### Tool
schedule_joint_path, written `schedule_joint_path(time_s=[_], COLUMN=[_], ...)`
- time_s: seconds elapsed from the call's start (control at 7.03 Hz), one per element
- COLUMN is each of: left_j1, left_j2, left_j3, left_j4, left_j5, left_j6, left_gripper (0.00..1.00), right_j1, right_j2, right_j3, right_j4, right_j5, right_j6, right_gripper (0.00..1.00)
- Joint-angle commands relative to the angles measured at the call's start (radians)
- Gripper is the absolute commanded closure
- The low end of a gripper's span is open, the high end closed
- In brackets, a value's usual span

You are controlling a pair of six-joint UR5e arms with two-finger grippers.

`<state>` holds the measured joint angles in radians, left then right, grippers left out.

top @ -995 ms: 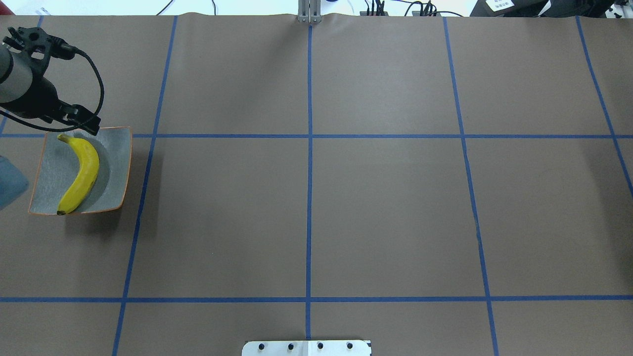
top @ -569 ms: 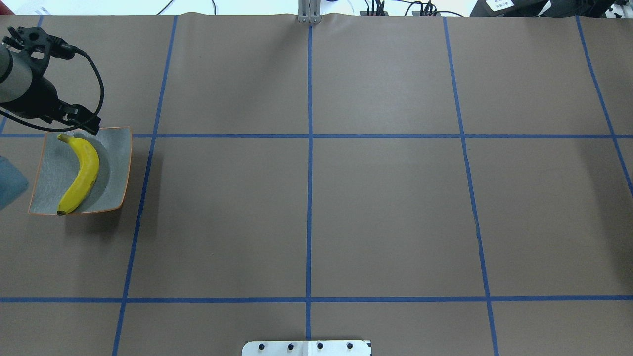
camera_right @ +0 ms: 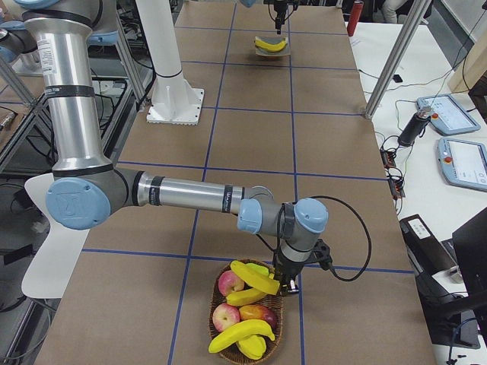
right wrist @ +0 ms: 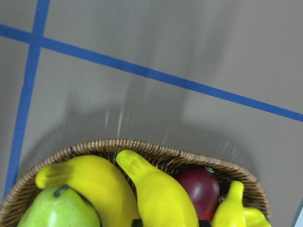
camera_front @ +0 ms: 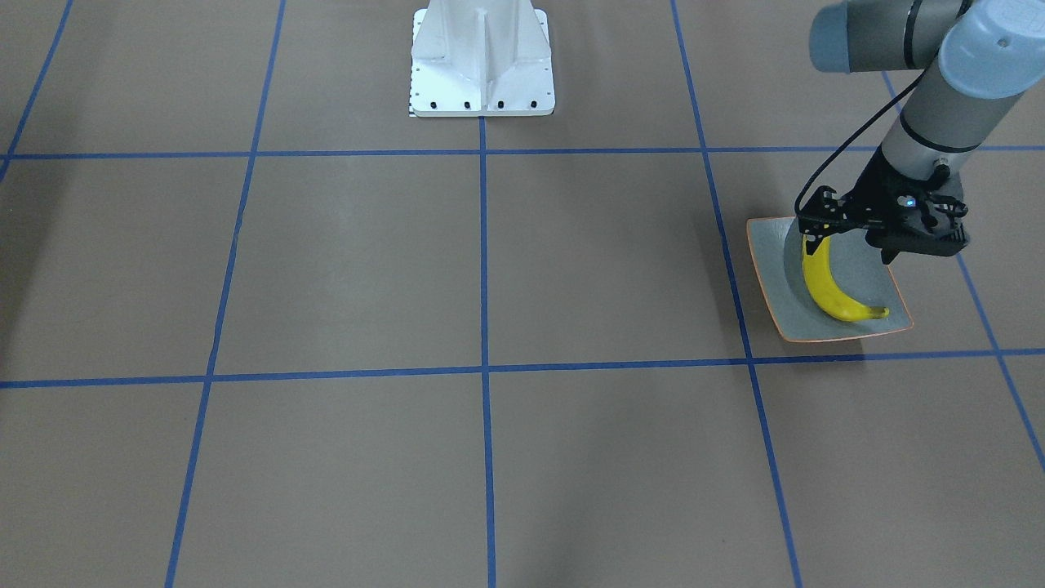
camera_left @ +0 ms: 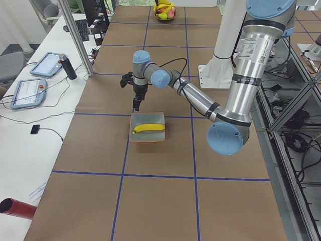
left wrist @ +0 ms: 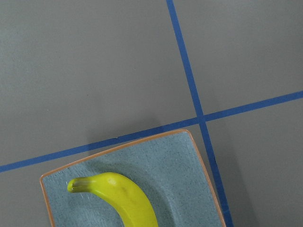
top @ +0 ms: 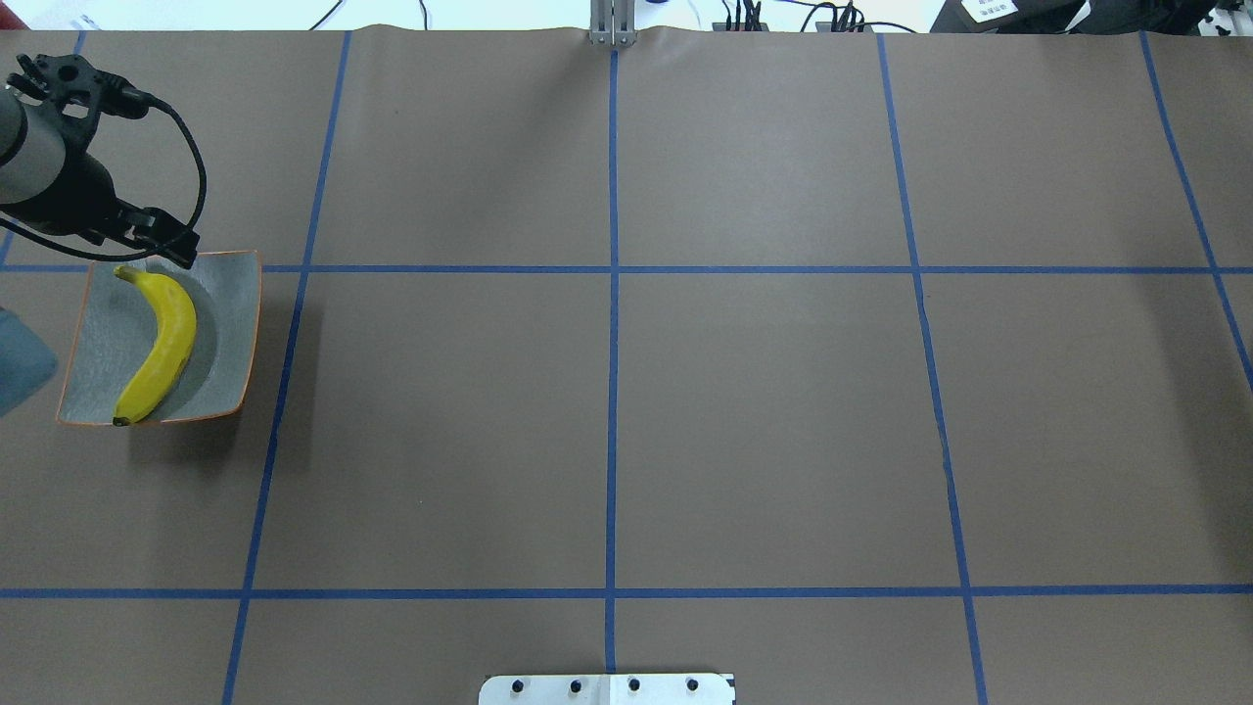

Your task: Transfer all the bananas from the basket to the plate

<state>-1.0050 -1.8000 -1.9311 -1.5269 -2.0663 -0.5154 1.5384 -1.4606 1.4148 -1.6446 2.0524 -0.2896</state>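
Facing me, my left claw (camera_front: 886, 241) hangs over the robot-side edge of the plate (camera_front: 767, 253), where one banana (camera_front: 829, 290) lies. I cannot tell whether the claw is apart or together.

From overhead, the plate sits near the left edge of the worktop (top: 626, 431).

From the right end, my right claw (camera_right: 288, 283) is above the basket (camera_right: 279, 323), lifting a banana (camera_right: 255, 277). It is closed on the banana.

My left wrist sees the banana's stem end inside the plate.

My right wrist sees more bananas (right wrist: 156, 194), a pear (right wrist: 57, 213) and an apple (right wrist: 201, 187) within the wicker rim.
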Motion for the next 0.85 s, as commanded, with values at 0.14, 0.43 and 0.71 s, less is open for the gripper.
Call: schedule_joint_path(time_s=[0.14, 0.43, 0.71], left_j1=[0.0, 0.0, 0.003], left_j2=[-0.001, -0.05, -0.109], left_j3=[0.003, 0.038, 0.087], left_j4=[-0.01, -0.012, -0.013], left_j5=[0.0, 0.0, -0.014], left_j6=[0.0, -0.003, -0.014], left_gripper=[0.0, 0.0, 0.0], right_j1=[0.005, -0.048, -0.162], right_j2=[0.119, 0.21, 0.272], right_j3=[0.056, 0.062, 0.094], right_j4=[-0.081, -0.103, -0.068], right_j5=[0.038, 0.183, 0.337], right_j6=[0.029, 0.25, 0.515], right_gripper=[1.0, 1.0, 1.0])
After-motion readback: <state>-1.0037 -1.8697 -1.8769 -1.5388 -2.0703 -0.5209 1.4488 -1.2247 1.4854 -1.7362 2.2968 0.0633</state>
